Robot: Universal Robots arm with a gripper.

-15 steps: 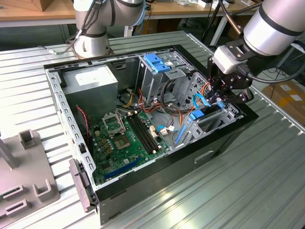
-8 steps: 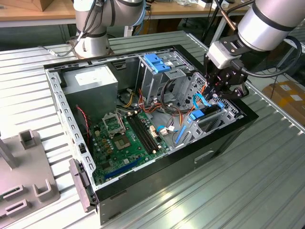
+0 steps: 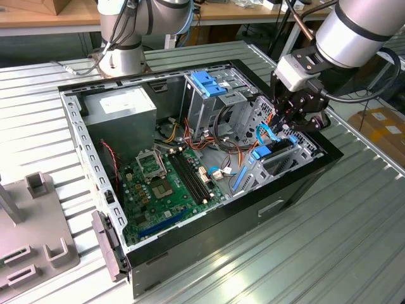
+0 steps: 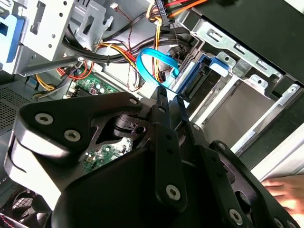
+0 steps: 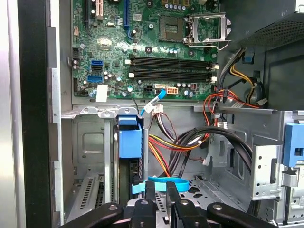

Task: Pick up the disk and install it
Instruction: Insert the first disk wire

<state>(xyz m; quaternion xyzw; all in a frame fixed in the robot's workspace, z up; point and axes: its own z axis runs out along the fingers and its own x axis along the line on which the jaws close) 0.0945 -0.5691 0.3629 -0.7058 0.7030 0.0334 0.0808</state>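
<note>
Gripper [image 3: 286, 124] low inside the open computer case [image 3: 297, 183], right of centre in the exterior view, fingers drawn close together above the blue bracket of the disk [image 3: 264, 151]. Disk stands on edge in the bay by the case's front wall; its blue bracket [image 5: 130, 140] shows left of centre in the first wrist view. Blue cable [image 4: 154, 66] loops just beside the fingertips. Motherboard [image 3: 168, 180] lies centre-left in the exterior view. Whether the fingers clamp the disk, I cannot tell.

Open computer case [image 3: 304, 183] on a ribbed metal table [image 3: 329, 253], green motherboard [image 3: 168, 183] inside.
</note>
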